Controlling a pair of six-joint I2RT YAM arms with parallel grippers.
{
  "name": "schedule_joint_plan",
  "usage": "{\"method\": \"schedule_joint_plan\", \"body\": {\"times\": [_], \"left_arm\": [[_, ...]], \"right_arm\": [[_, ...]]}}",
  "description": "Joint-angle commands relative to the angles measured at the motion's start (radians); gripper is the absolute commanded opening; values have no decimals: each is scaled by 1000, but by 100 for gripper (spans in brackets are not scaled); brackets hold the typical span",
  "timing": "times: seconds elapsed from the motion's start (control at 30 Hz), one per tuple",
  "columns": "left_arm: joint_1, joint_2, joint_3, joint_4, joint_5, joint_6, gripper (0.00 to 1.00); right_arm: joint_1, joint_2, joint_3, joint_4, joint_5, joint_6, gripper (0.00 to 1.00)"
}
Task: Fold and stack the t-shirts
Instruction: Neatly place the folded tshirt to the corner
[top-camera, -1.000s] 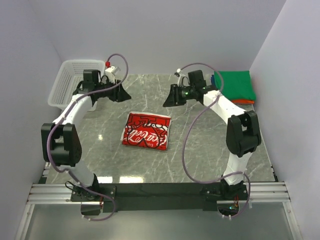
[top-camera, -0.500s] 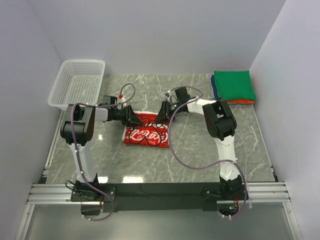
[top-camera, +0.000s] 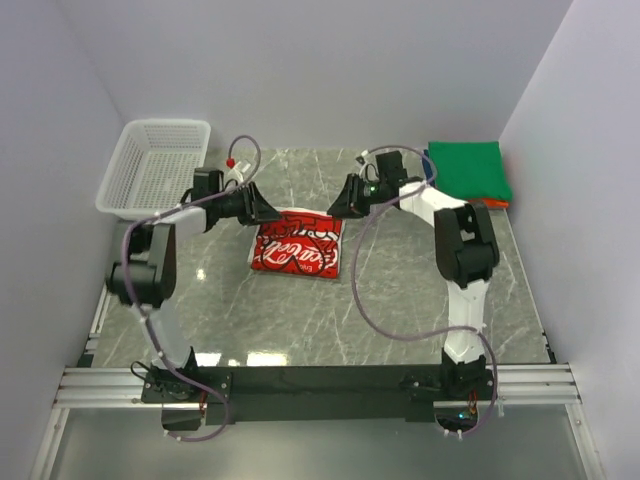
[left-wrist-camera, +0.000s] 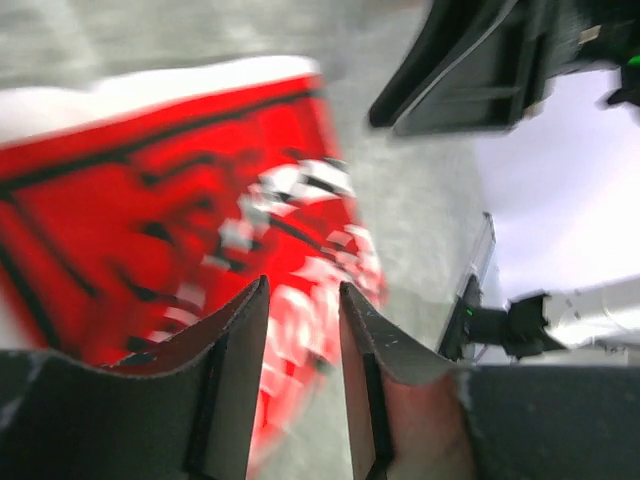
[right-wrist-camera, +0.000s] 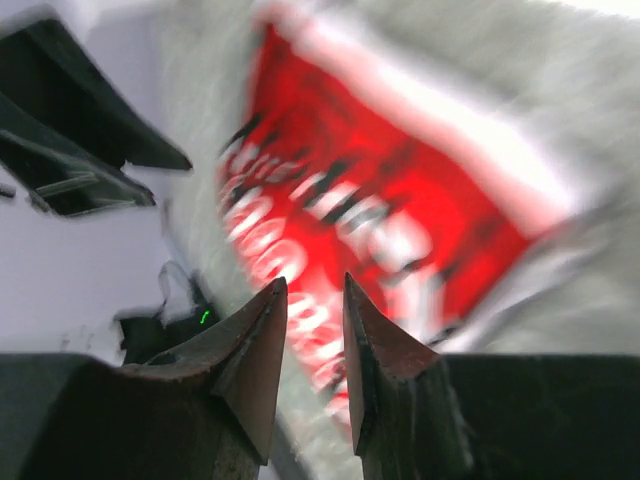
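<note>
White tee: the white tee (top-camera: 297, 243) lies folded into a compact rectangle, red-and-white print up, on the table (top-camera: 300, 320) between my two arms
How it will handle: light, limp cloth in several layers; I judge it will sag and lose its fold if lifted by one point, and it should slide easily on the smooth marbled top
Where to take hold: my guess is the two far corners, one per hand, pinching through all the layers at once so the bundle stays together; the middle of an edge would let the ends droop
Left gripper: my left gripper (left-wrist-camera: 303, 290) sits at the tee's far-left corner, fingers a little apart; through the gap I see only blurred red print, nothing clamped
Right gripper: my right gripper (right-wrist-camera: 312, 288) is at the far-right corner, tips likewise narrowly parted, the print running beneath and beyond them, no cloth pinched that I can make out
Tee against the jaws: from above, both sets of tips meet the far edge, facing each other across it; whether they touch the cloth I cannot tell, as both wrist views are smeared
Stack: the stack of folded tees (top-camera: 468, 170), green on top, waits at the far right, well apart from this one
Basket: the basket (top-camera: 118, 190) stands at the far left, away from the work
</note>
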Motion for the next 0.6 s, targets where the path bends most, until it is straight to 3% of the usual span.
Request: {"method": "schedule_joint_plan", "body": {"times": [0.0, 0.1, 0.23, 0.37, 0.57], "left_arm": [[-22, -190, -85, -7, 58, 45, 41], [-41, -169, -140, -17, 77, 24, 40], [-48, -65, -183, 14, 92, -10, 38], [-21, 48, -185, -24, 60, 15, 37], [59, 155, -168, -53, 24, 45, 34]], "right_arm": [[93, -197, -146, 191, -90, 68, 37], [143, -196, -274, 276, -121, 128, 37], [186, -98, -326, 365, -144, 221, 37], [159, 18, -320, 313, -100, 191, 37], [70, 66, -264, 129, 34, 76, 37]]}}
